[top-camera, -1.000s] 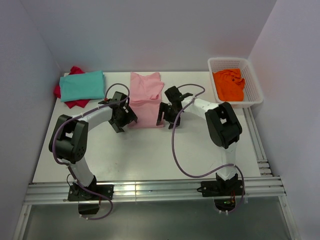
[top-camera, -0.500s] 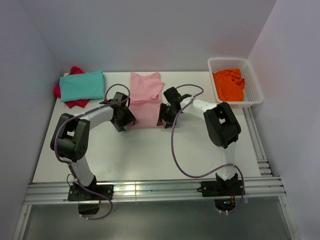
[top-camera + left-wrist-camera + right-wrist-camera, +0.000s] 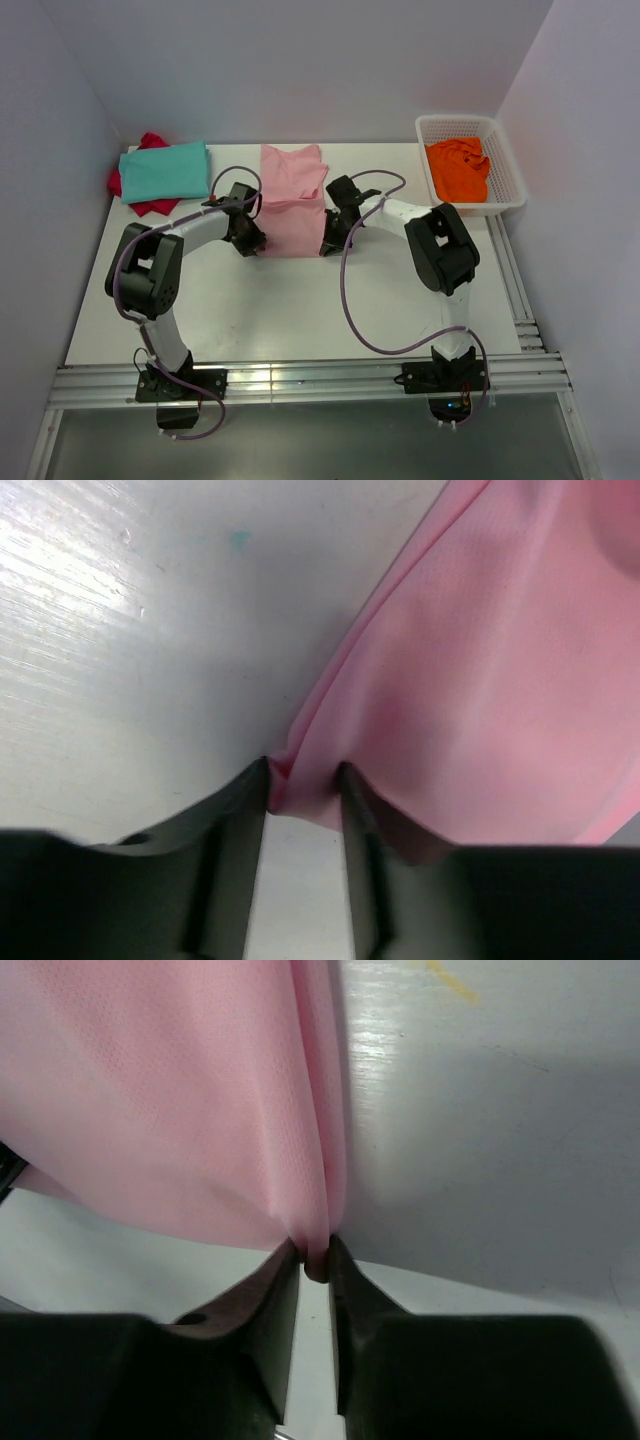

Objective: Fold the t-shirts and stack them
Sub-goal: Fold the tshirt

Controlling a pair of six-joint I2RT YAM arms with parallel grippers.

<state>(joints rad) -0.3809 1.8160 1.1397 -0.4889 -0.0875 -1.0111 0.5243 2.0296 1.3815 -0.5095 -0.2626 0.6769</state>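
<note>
A pink t-shirt (image 3: 292,200) lies folded into a long strip at the middle of the white table (image 3: 300,310). My left gripper (image 3: 254,240) is at its near left corner, and in the left wrist view the jaws are closing around a bunched fold of pink t-shirt (image 3: 470,680) at left gripper (image 3: 304,780). My right gripper (image 3: 326,241) is at the near right corner, with the pink t-shirt (image 3: 180,1090) edge squeezed at right gripper (image 3: 315,1255). A teal t-shirt (image 3: 165,170) lies folded on a red t-shirt (image 3: 150,205) at the back left.
A white basket (image 3: 505,165) at the back right holds a crumpled orange t-shirt (image 3: 458,168). Purple cables loop from both arms over the table. White walls close in the left, back and right sides.
Both grippers have slid in to the near corners of the pink t-shirt; the right has closed on the fabric and the left is still closing. The shirt's near edge looks slightly drawn in.
</note>
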